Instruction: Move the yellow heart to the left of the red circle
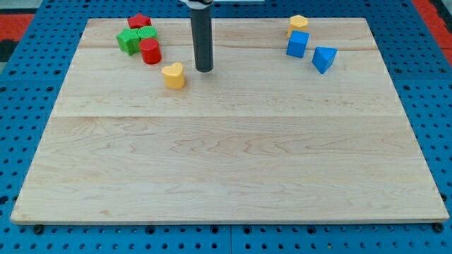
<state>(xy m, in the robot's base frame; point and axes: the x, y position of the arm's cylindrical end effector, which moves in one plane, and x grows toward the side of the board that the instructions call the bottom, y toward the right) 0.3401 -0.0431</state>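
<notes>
Camera view: near half of the board (226,176) bare. Yellow heart (174,75) sits toward the far-left corner, my tip (204,69) just beside it on the view's right; no jaws on this rod. Red circle (150,51) lies just beyond the heart, touching the green blocks (134,39), red star (139,21) behind. Far-right corner: yellow block (298,22), blue cube (297,44), blue wedge (324,58). Judgement: approach step; next push should send the heart leftward, clear of the circle.
</notes>
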